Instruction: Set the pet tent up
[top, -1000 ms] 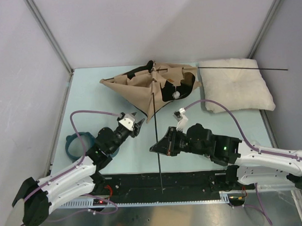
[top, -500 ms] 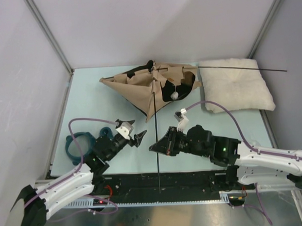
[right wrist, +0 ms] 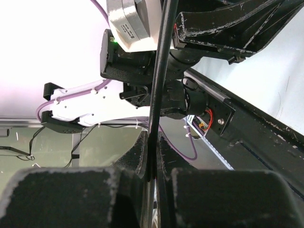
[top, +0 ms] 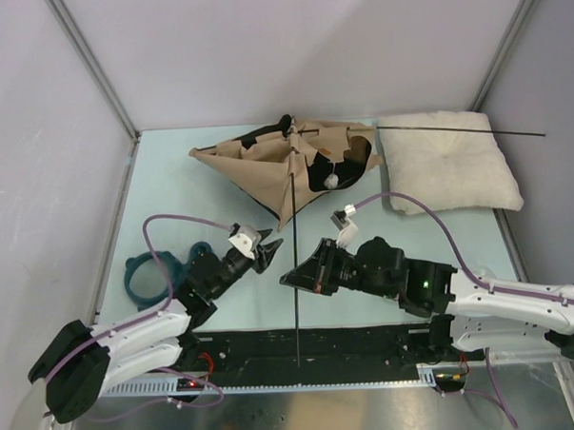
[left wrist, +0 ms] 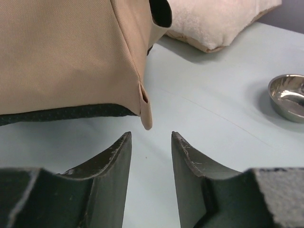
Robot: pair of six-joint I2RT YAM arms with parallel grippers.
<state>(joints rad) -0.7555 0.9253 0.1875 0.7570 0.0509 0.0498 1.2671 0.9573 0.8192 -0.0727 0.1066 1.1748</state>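
The pet tent point(top: 266, 173) lies collapsed on the pale bench point(top: 171, 182) in the upper middle of the overhead view. It is a crumpled tan sheet with black lining showing through its folds. A white pompom point(top: 333, 182) sits on the fabric toward its right side. Two thin poles cross near the tent's top edge. A long pole point(top: 455, 130) runs off to the right above the cream pillow point(top: 447, 175), which lies in the upper right. A black pole point(top: 294, 224) runs straight down the frame from the tent to the black strip point(top: 369, 340) along the lower edge.

The right gripper point(top: 292, 277), in the lower middle, has its fingers closed on that black pole partway along it. In the right wrist view the pole is pinched between the two pads and rises out of the top of the frame.

The left gripper point(top: 267, 255) sits just left of the same pole, aimed up toward the tent's lower corner. Its fingers point(left wrist: 111, 161) stand apart with nothing between them. In the left wrist view the tent's corner tab point(left wrist: 147, 111) hangs just above the gap, close but not touching either finger. That view also shows a shiny metal bowl point(left wrist: 289, 97) on the bench at the right edge.

A teal ring point(top: 130, 282) lies on the bench at the lower left, beside the left arm.
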